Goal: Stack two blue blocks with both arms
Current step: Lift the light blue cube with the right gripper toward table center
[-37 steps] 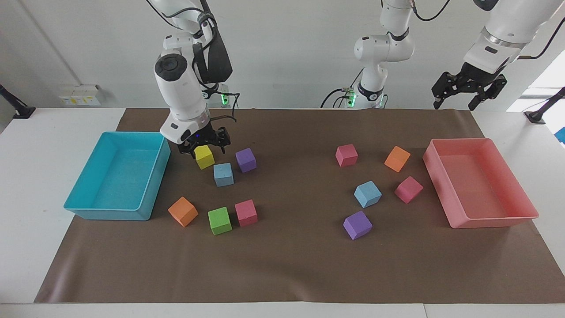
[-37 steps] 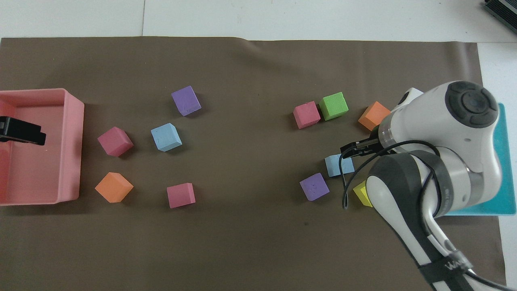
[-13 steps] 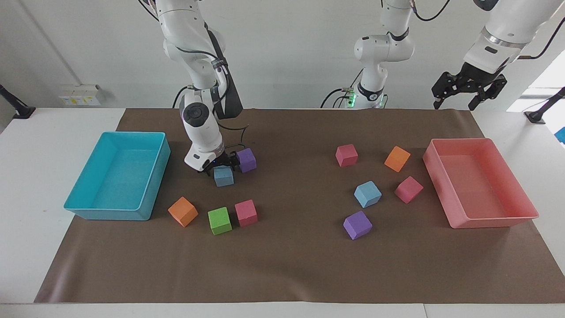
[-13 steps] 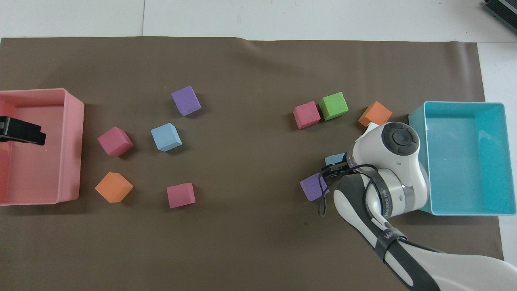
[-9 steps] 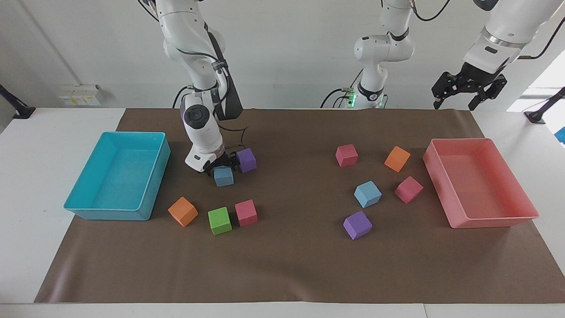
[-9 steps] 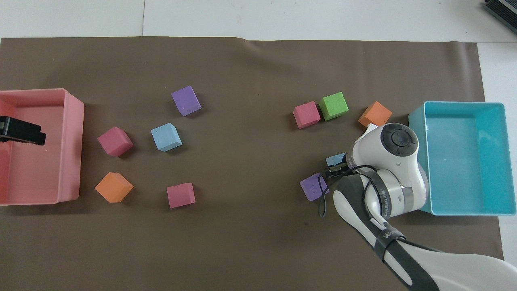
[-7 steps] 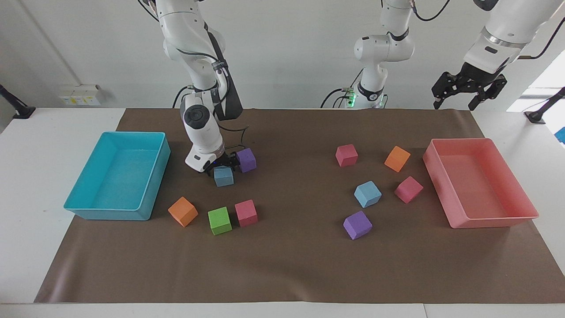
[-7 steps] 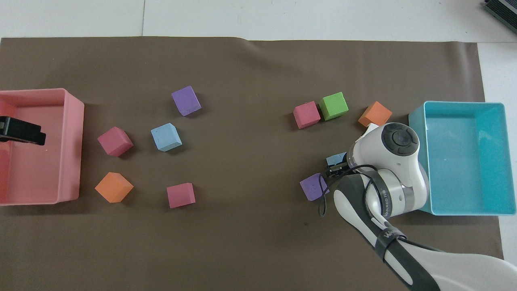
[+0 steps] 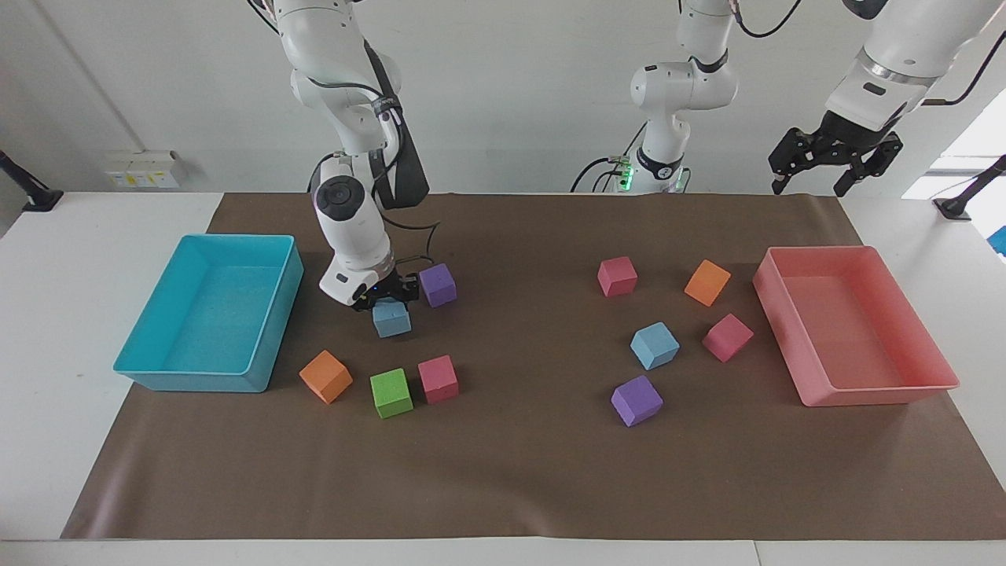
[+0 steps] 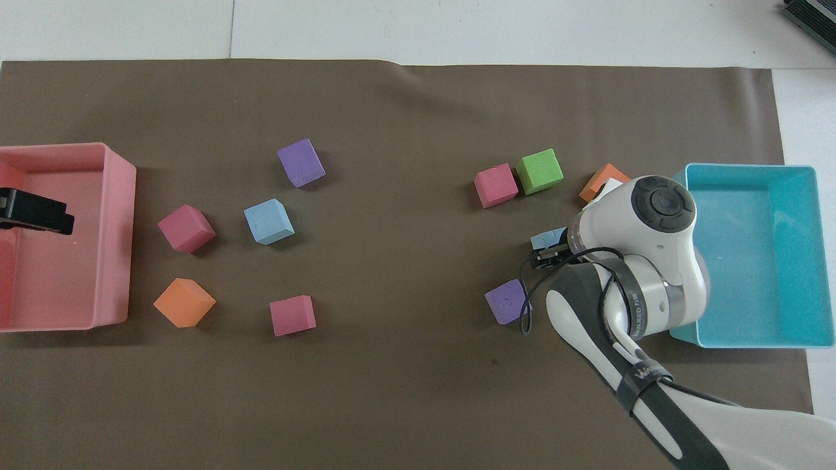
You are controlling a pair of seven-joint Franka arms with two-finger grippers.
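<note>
Sky-blue foam sits between the jaws of the right gripper (image 9: 388,302): they pinch one blue block (image 9: 391,321) from above, in the middle band of the facing view toward the right arm's end of the desk (image 9: 47,330). Whether that block rests on the brown mat (image 9: 519,472) or hangs just clear of it I cannot tell. A purple cube (image 9: 438,284) stands just beside the gripper, slightly higher in the frame, and the turquoise tray (image 9: 236,238) lies near it at the desk's end. Lower in the frame an orange cube (image 9: 325,376), a green cube (image 9: 391,392) and a pink cube (image 9: 438,379) form a loose row, the green and pink ones almost touching.

The second blue block (image 9: 654,345) lies on the mat well apart, near the frame's centre toward the left arm's end. The left gripper (image 9: 835,161) waits high in the frame's top corner, above the pink tray (image 9: 817,250), its jaws spread with nothing between them.
</note>
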